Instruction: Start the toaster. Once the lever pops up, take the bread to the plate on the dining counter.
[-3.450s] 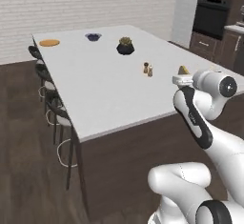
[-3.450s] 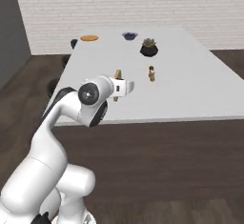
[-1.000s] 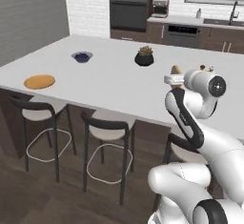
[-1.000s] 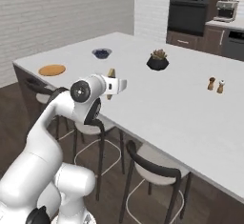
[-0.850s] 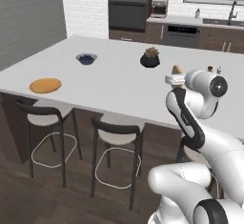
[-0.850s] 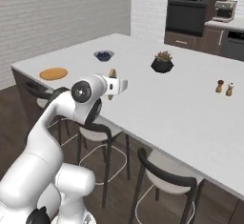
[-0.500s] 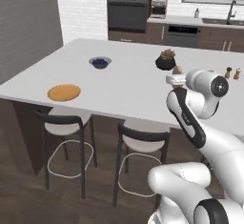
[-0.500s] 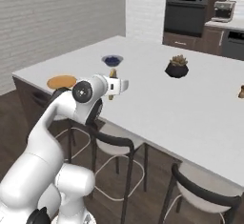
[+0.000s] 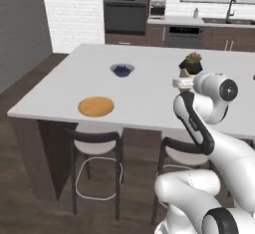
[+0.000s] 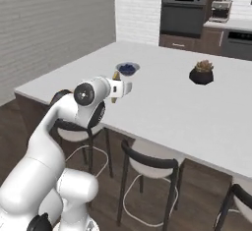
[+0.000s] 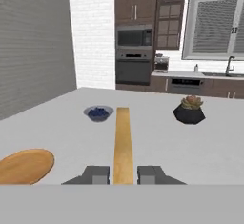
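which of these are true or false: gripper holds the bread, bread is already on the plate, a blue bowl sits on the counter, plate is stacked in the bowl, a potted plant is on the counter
1. The gripper holds the bread. True.
2. The bread lies on the plate. False: it is in the gripper, above the dining counter, apart from the plate.
3. A blue bowl sits on the counter. True.
4. The plate is stacked in the bowl. False: they lie apart.
5. A potted plant stands on the counter. True.

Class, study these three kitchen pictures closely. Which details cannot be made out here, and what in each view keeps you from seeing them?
- Bread: hand view shows it edge-on between the fingers, so its faces are hidden.
- Plate: hand view's left edge cuts it off; right base view, the arm covers it.
- Blue bowl: contents too small in the left base view.
- Dining counter: right end cut off by the frame edge in both base views.
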Tool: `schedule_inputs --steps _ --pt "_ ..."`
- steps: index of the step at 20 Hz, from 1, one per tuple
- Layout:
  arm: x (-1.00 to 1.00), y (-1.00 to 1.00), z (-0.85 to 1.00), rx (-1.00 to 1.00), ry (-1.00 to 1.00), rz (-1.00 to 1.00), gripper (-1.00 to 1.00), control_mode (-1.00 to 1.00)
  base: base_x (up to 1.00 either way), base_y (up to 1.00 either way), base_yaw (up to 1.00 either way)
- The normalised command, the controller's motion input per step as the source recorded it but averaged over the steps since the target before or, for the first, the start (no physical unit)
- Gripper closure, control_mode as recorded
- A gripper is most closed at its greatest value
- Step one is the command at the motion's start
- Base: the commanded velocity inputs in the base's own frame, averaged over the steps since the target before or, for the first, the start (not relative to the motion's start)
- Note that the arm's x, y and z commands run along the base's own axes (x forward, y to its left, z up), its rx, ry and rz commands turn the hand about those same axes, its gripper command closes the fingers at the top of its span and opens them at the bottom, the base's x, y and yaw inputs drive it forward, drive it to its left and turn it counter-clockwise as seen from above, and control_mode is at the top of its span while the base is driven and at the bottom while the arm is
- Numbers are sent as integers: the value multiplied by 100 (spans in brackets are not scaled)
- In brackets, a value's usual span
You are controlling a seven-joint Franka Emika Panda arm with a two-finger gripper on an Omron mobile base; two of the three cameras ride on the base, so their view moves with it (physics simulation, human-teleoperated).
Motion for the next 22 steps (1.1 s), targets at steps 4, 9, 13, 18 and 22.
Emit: schedule_inputs --steps 4,9,13,18,22 --pt "0 0 0 0 0 0 100 100 7 100 -29" --pt "0 0 0 0 0 0 100 100 1 100 -35" --pt "0 0 0 0 0 0 100 100 0 100 -43" --pt "0 0 0 0 0 0 100 100 1 100 -40" --pt "0 0 0 0 0 0 100 100 9 72 -29"
